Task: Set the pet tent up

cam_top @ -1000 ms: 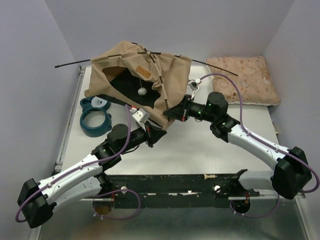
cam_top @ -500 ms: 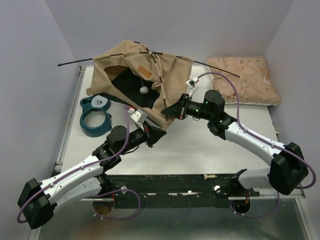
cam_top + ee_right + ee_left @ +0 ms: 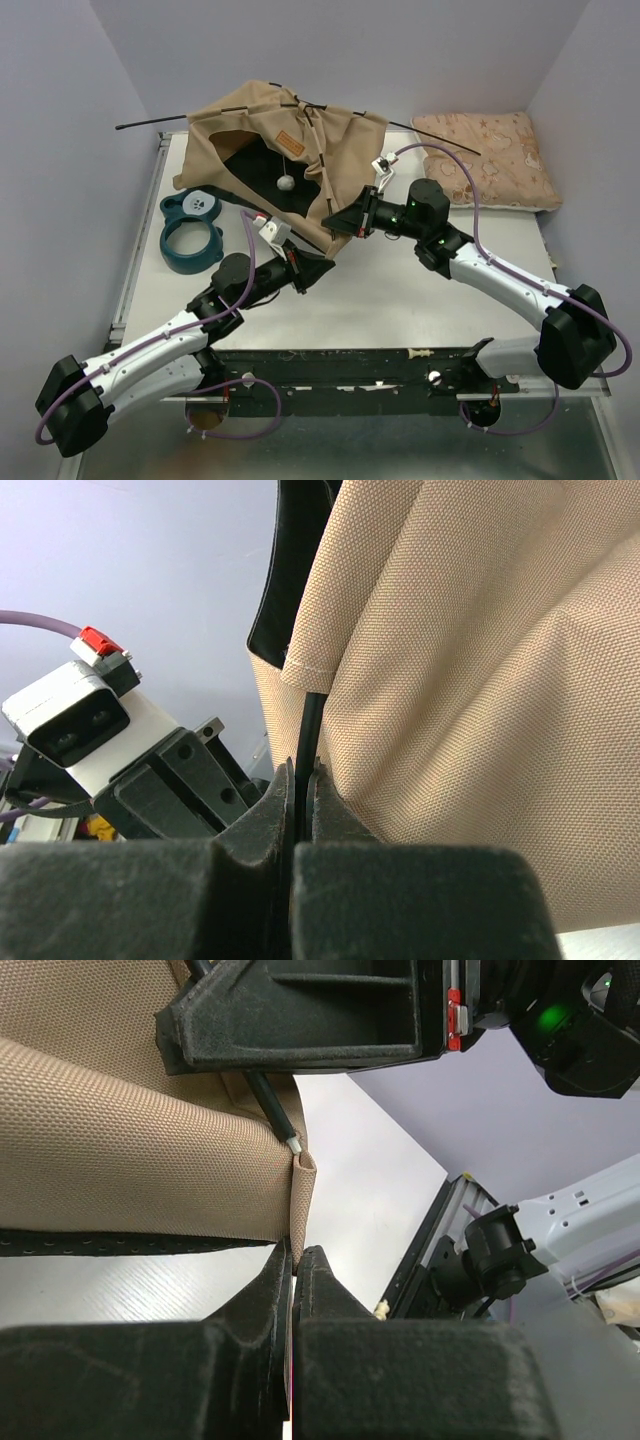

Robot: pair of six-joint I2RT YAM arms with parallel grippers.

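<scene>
The tan pet tent (image 3: 250, 130) stands half raised at the back of the table, with a black base, an orange-brown label (image 3: 290, 143) and a white pom-pom (image 3: 285, 182). Thin black poles (image 3: 150, 124) stick out left and right. My left gripper (image 3: 322, 266) is shut on the tent's tan corner loop (image 3: 300, 1200) at its near corner. My right gripper (image 3: 334, 226) is shut on a black pole (image 3: 310, 730) where it leaves a fabric sleeve. In the left wrist view the pole's white tip (image 3: 292, 1144) sits just above the loop.
A teal ring-shaped object (image 3: 192, 233) lies left of the tent. A pink patterned cushion (image 3: 490, 158) lies at the back right corner. Grey walls enclose the table on three sides. The arm bases and a black rail (image 3: 350, 365) run along the near edge.
Over the last second the right gripper hardly moved, and the tent fabric stayed almost the same. The left gripper kept its grip.
</scene>
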